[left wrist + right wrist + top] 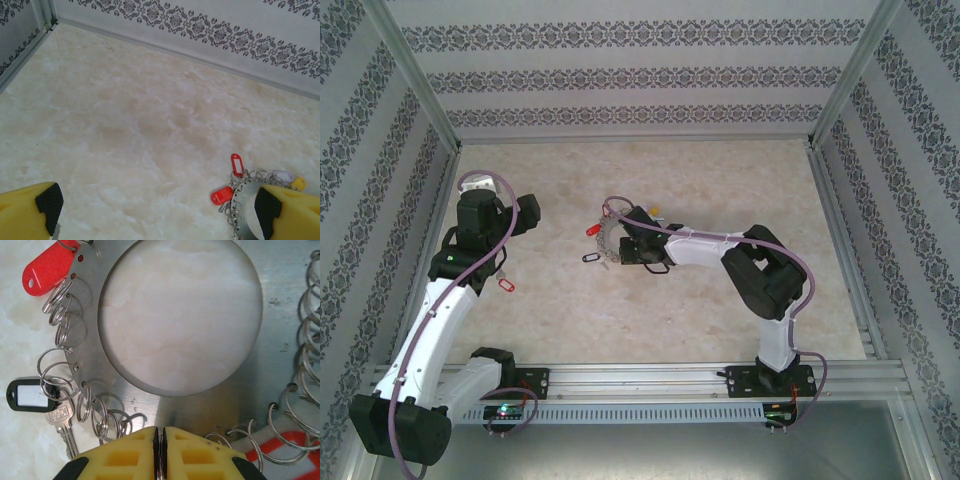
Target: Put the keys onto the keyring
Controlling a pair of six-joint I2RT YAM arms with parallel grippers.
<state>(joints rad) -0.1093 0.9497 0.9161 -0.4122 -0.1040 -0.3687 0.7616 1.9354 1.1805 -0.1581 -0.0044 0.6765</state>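
Right hand [159, 432]: closed. The two yellow fingers [125, 455] meet at a hairline seam, and a thin wire split ring [159, 452] is nipped edge-on between them. No key is in the grip.

The keyring [270, 365] is a flat grey metal disc with a round hollow centre. It lies flat on the table [670, 180] directly ahead of the right fingertips, with its near rim just beyond them. Small holes along the rim carry further wire loops [57, 305], fanned out to the left of the hand and ahead on its right.

Left of the right fingertips, one silver key [62, 422] hangs from a loop with a black-framed tag [25, 396] touching it. A red tag [47, 267] lies further ahead on the same side. A red-and-white tag [290, 447] lies just right of the fingers, under the loops.

Left hand [157, 207]: fully open and holding nothing. Its black-padded fingers [47, 200] are spread wide above bare table. In the left wrist view the keyring [242, 200] sits just beside the right-hand finger, with two red tags [237, 164] next to it.

In the overhead view the right hand [620, 250] is over the keyring [604, 243]. The left hand [528, 215] is well apart from it, and a loose red tag [503, 285] lies behind that hand, close to its arm.
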